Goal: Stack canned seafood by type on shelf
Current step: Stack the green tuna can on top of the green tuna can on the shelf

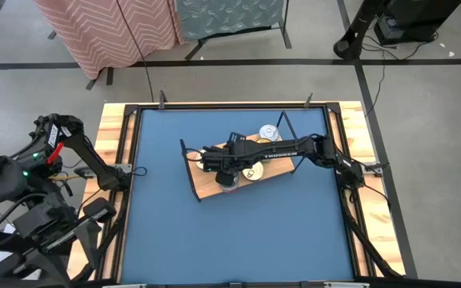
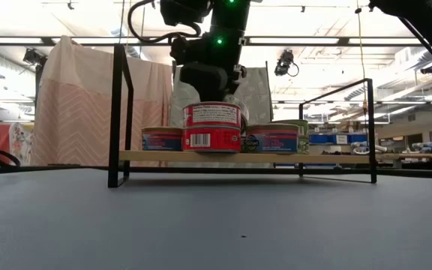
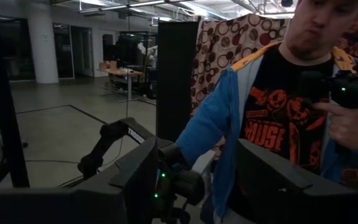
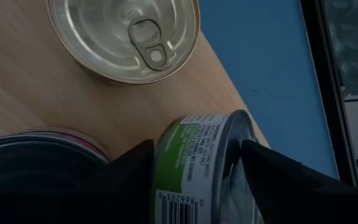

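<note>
A green-labelled can [image 4: 194, 168] sits between the right gripper [image 1: 224, 170]'s spread fingers, over the shelf [image 1: 206, 186] near a gold-lidded can [image 4: 124, 37]. It looks like a picking step; next, close on the can. The left gripper [image 3: 194, 186] waits off the table, fingers apart and empty.

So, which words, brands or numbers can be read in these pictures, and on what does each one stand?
"TROSSEN": on the right arm, high view.
"MUSE": on a person's black shirt, left wrist view; the rest is unreadable.
Digits under a barcode on the green-labelled can: only partly readable.
Label of the red cans: too small.
</note>
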